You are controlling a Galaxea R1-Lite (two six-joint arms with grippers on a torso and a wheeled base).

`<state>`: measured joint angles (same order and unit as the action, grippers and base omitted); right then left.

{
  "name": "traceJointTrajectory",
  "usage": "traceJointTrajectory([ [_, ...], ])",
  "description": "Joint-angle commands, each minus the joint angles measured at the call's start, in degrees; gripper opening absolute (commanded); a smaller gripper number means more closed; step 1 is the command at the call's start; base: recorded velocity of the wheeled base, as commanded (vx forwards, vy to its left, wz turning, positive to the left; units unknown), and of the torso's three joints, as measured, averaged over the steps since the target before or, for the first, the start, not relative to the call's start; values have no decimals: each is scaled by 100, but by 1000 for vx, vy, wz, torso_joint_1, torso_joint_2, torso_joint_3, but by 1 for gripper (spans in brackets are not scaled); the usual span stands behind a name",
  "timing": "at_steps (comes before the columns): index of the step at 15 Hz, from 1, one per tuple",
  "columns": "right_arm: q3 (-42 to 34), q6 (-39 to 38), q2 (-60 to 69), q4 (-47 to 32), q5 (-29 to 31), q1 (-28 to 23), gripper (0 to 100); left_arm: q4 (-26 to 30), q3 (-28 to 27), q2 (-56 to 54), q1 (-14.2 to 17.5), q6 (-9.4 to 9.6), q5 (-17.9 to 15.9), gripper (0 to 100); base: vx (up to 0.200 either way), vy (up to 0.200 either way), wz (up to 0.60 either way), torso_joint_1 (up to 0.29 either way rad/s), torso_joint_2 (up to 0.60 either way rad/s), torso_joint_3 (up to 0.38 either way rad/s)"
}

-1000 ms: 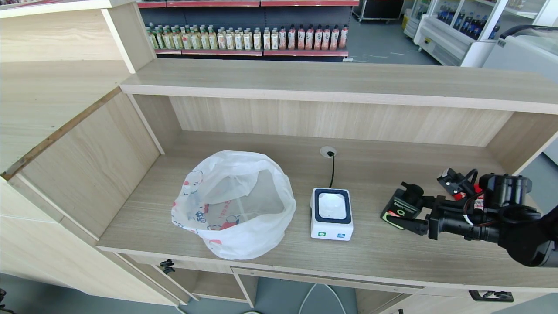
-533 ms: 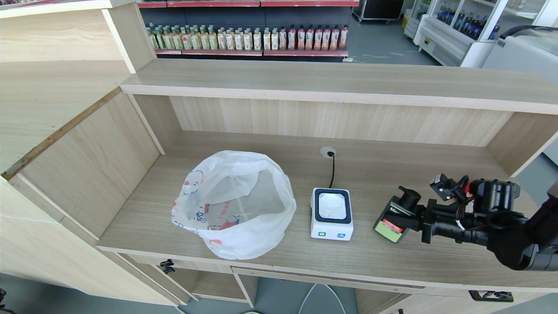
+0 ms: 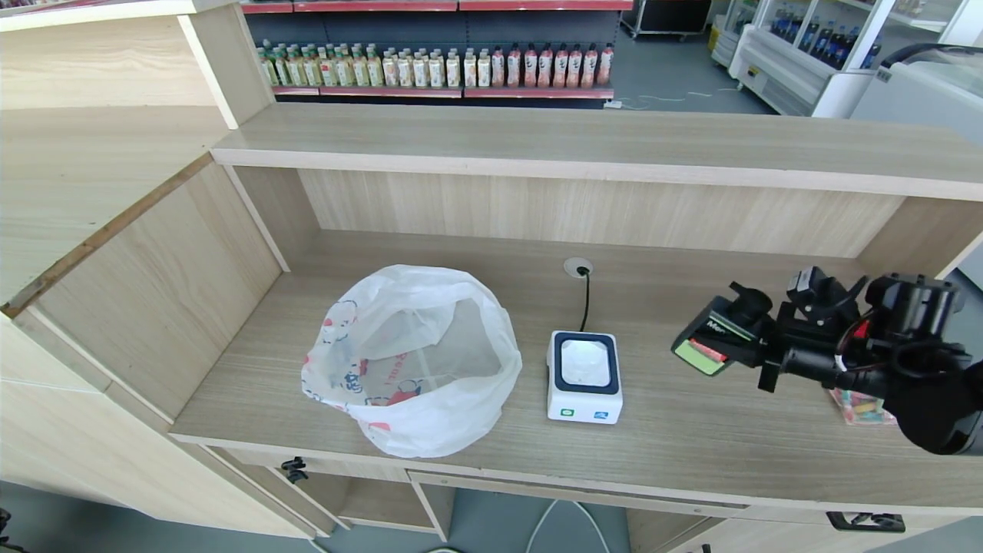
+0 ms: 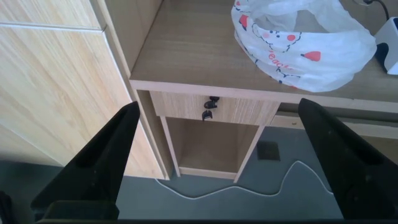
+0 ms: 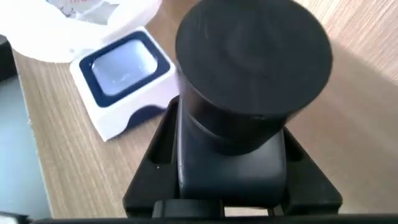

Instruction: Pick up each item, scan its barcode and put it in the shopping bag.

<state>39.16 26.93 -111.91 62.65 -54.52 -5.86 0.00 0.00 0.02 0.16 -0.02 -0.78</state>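
Head view puts the right hand (image 3: 770, 343) out over the right end of the desk (image 3: 691, 438), closed on a small dark container (image 3: 710, 342) with a black cap (image 3: 749, 296) and a green and red label (image 3: 700, 357). The container is held clear of the wood and tilted, label end pointing down towards the scanner (image 3: 584, 375). The scanner sits near the desk's front edge, with the shopping bag (image 3: 415, 353) slumped open just beside it on the far side from the arm. The container looks rigid and light, with smooth sides that could slide under a loose grip. Taking it across the body, as now, seems the sound hold, leaving the label face free to turn to the scanner's window. From the right wrist the cap (image 5: 252, 50) blocks most of what lies ahead, so I cannot see how the fingers sit on the body. The scanner (image 5: 124, 68) shows past it. No barcode can be made out, so which face must be turned to the glass is uncertain. A colourful packet (image 3: 860, 405) lies on the desk, half hidden under the arm. The left hand (image 4: 217, 109) hangs low in front of the desk, fingers spread wide with nothing between them. The bag's open mouth shows its inside, which looks empty.
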Motion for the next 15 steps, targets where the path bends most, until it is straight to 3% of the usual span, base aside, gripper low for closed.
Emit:
traceJointTrajectory([
  [1,734,392,1532,55,20,279,0,0,0,-2,2,-6,-1,100,0,0,0,0,0,0],
  [7,751,3301,2367,107,55,701,0,0,0,-2,2,2,-1,100,0,0,0,0,0,0],
  [8,584,4347,2437,99,-6,657,0,0,0,-2,2,-6,-1,100,0,0,0,0,0,0],
  [9,444,4584,2481,99,-129,657,0,0,0,-2,2,2,-1,100,0,0,0,0,0,0],
  [11,198,6105,2710,195,-595,683,0,0,0,-2,2,-6,-1,100,0,0,0,0,0,0],
  [13,180,6474,3000,1039,-1008,657,0,0,0,-2,2,-6,-1,100,0,0,0,0,0,0],
  [15,145,6624,3167,2155,-973,727,0,0,0,-2,2,-6,-1,100,0,0,0,0,0,0],
])
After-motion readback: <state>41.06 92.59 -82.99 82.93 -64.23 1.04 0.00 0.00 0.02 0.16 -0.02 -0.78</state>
